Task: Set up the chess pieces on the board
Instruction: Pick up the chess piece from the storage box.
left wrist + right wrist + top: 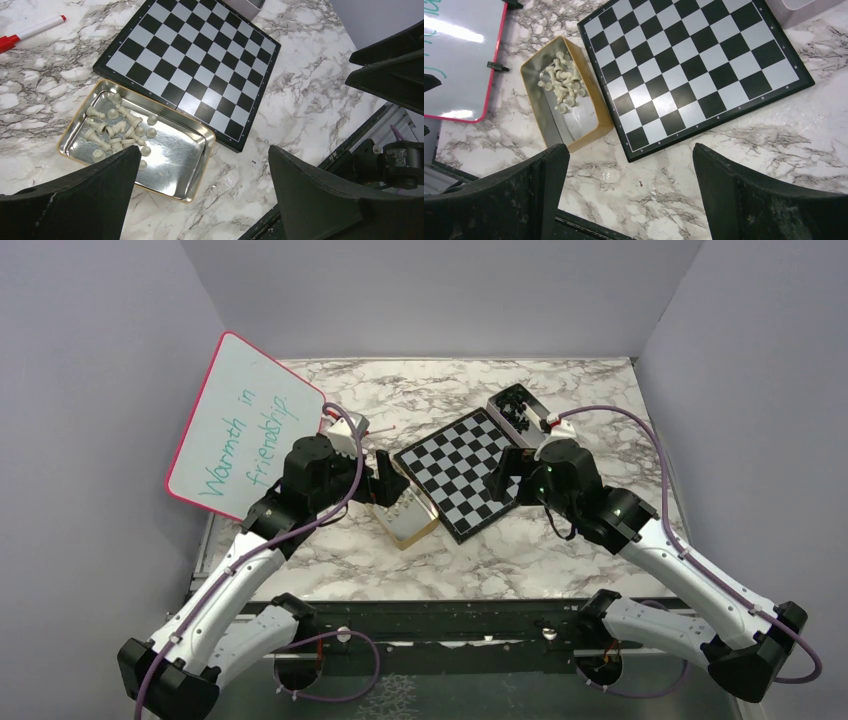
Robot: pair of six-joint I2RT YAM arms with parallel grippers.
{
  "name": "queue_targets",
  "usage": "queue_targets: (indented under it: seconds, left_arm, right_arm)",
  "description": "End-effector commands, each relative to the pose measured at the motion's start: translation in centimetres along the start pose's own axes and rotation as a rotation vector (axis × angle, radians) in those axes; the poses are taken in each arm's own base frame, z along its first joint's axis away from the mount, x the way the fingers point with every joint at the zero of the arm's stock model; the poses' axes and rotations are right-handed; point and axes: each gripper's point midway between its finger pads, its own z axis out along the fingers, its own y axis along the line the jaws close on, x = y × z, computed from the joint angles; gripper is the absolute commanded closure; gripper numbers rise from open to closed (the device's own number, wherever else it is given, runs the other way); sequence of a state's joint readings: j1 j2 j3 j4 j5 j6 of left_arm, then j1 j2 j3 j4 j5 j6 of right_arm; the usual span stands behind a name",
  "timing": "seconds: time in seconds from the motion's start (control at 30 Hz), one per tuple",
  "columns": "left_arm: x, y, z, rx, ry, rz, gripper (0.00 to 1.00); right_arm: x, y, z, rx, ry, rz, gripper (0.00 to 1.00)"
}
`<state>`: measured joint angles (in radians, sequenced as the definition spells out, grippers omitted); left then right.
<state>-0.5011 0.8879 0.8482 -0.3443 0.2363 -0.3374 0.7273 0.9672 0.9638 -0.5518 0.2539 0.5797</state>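
left wrist view looks down on a shallow gold-rimmed rectangular metal tin (172, 157) on the white marble-patterned bench (310, 100). the pale whitish chess pieces (117, 130) lie jumbled in it, bunched toward its 10 o'clock end. the tin's long axis runs from 10 to 4 o'clock, alongside one edge of the small square black-and-white chequered board (192, 65) and just beside it. the board carries no pieces yet.

the left claw (204, 152) is spread wide with nothing in it. it hangs above the tin's heaped end, so the pale heap lies toward 5 o'clock from it. the right claw (630, 150) is equally wide and empty, over the board's near edge, with the tin well off at 8 o'clock. i judge the left arm the nearer for a first pale piece.

at the board's 1 o'clock corner in the top view sits a second tin (493, 400), apparently holding black pieces (515, 408), though they are too small to be sure.
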Motion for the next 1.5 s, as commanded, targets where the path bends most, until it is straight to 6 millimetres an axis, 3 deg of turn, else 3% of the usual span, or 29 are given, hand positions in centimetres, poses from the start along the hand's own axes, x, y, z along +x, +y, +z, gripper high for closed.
queue_targets:
  seconds: [0.0,0.2,0.47,0.63,0.8,1.17,1.47]
  left_arm:
    - [-0.3,0.4,-0.5,-0.023,-0.019,0.02,0.01]
    - [0.1,1.7,-0.4,-0.086,-0.026,0.025,0.01]
    - [-0.1,5.3,-1.1,-0.281,-0.075,0.015,0.01]
    - [-0.6,5.9,-2.3,-0.324,-0.106,0.057,0.01]
    - [-0.8,7.3,-4.4,-0.409,-0.16,0.106,0.01]
    - [-2.5,9.2,-8.8,-0.559,-0.32,0.108,0.01]
    - [-3.5,9.6,-11.1,-0.607,-0.411,0.084,0.01]
  right_arm:
    - [-0.8,0.4,-0.3,-0.011,-0.029,0.024,0.0]
    - [-0.4,1.0,-0.2,-0.041,-0.008,0.022,0.0]
    - [1.7,3.9,0.5,-0.202,0.081,0.047,0.0]
    - [2.9,7.3,0.9,-0.415,0.114,0.025,0.16]
    - [4.0,8.3,3.9,-0.379,0.21,-0.003,0.35]
    - [6.3,10.4,11.1,-0.199,0.263,-0.183,0.59]
    - [9.3,12.6,16.3,-0.148,0.319,-0.294,0.64]
